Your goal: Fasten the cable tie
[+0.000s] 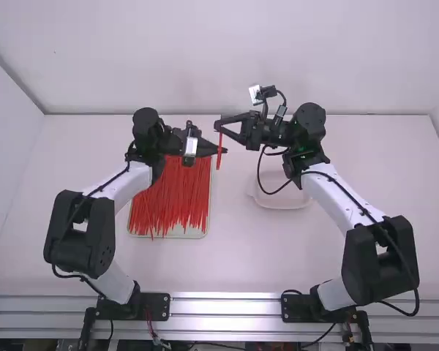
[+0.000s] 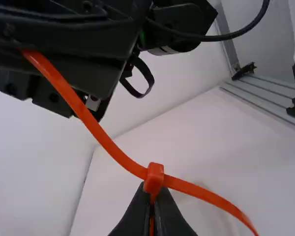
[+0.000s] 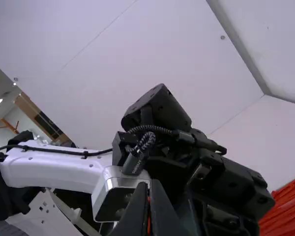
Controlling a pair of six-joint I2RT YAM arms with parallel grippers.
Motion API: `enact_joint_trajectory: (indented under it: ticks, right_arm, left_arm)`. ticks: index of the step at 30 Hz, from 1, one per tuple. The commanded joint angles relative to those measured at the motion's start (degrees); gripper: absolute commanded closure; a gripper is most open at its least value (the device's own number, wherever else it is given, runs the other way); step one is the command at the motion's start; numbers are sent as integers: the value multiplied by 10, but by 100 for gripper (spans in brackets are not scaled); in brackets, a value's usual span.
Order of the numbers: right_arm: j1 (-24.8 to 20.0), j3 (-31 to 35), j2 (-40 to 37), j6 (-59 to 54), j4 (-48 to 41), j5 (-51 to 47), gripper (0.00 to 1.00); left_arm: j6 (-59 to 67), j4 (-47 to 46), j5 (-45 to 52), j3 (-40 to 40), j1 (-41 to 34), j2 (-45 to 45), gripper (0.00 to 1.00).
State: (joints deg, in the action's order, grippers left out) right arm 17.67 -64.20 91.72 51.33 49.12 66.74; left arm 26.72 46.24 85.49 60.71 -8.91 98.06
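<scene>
So the thin red plastic cable tie [image 2: 108, 145] hangs mid-air; black left gripper [image 2: 151, 214] clamps its head; black right gripper [image 3: 148, 214] pinches the strap, which curves toward it.

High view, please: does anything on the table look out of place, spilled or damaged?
Nothing stands out. The spare ties lie together on their tray, and the left gripper and right gripper hold the cable tie above the table.
</scene>
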Motion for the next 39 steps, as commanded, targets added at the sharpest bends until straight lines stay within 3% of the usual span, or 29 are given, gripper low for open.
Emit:
enact_joint_trajectory:
  ticks: [1, 6, 24, 39]
  right_arm:
    - [-4, -7, -10, 9, 17, -12, 100]
    - [-4, -7, -10, 8, 17, -12, 100]
    - [-5, -7, -10, 8, 32, -27, 100]
    - [-4, -7, -10, 10, 32, -37, 100]
  left_arm:
    - [-2, -6, 2, -30, 0, 1, 98]
    - [-3, -9, -56, -78, 0, 1, 98]
    - [0, 1, -54, -181, 27, 1, 98]
    - [-3, -4, -35, -192, 22, 1, 98]
